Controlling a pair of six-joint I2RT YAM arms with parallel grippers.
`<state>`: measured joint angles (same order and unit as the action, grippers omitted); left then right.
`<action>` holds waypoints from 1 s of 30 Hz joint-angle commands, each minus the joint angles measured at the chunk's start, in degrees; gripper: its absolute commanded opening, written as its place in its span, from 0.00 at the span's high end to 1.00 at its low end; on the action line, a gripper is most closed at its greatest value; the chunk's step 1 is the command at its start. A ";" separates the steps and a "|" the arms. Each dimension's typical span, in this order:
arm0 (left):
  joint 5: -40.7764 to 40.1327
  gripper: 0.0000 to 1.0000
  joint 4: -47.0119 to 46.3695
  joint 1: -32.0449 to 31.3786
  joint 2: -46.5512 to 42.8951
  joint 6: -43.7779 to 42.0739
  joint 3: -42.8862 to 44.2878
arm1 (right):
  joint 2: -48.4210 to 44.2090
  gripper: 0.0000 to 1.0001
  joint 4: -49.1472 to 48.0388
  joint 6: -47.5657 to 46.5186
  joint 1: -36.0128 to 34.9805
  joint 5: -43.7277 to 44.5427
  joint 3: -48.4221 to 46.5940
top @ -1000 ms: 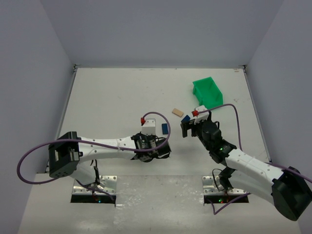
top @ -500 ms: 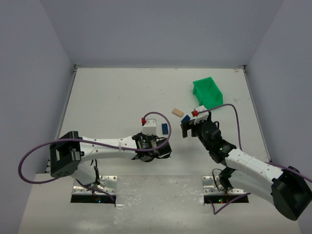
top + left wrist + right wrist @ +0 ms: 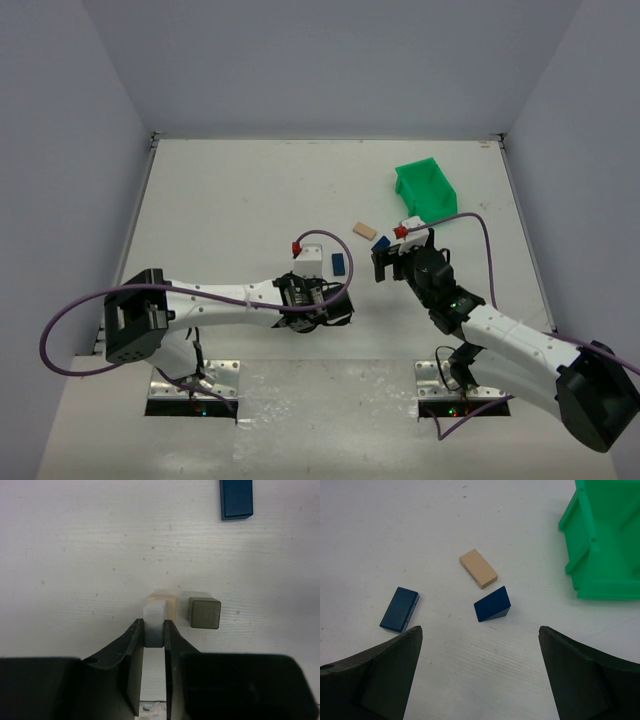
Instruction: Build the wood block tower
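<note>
Right now we have the left end effector (image 3: 154, 630) clamped on a small pale block (image 3: 154, 615), which hangs directly over a tan cube (image 3: 171, 605); whether the two touch we cannot tell. A dark grey cube (image 3: 204, 611) sits just beside the tan one, to its right in the left wrist view, with a narrow gap between them. We take that pair as the foot of the wood block tower (image 3: 202, 621), which lies toward the near middle of the desk (image 3: 230, 200), under the left wrist.

We judge the coming move to be a release in place, since the held block sits only slightly left of the tan cube's centre. The grey cube is the one neighbour the fingers could nudge; the other sides are open desk.

The right end effector (image 3: 479, 630) stands wide open and holds nothing. Ahead of it lie a dark blue wedge (image 3: 492, 605), a tan plank (image 3: 478, 568) with its long axis diagonal, and a flat dark blue block (image 3: 400, 609) off to the left. The green bin (image 3: 605, 545) stands apart on the right.
</note>
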<state>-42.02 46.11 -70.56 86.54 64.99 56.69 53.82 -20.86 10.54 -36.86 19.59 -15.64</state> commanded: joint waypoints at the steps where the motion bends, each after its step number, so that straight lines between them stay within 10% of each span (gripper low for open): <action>1: -1.22 0.99 -0.14 -0.89 0.29 1.10 2.19 | -0.21 0.01 -1.81 0.53 0.22 1.67 -1.23; 30: -3.73 0.88 -3.36 -1.69 -0.97 -2.20 0.95 | 0.49 0.01 -1.73 -0.37 0.54 1.27 -1.76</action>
<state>-44.25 45.63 -71.46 87.11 64.16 57.01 54.72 -20.75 10.50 -36.81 19.94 -15.66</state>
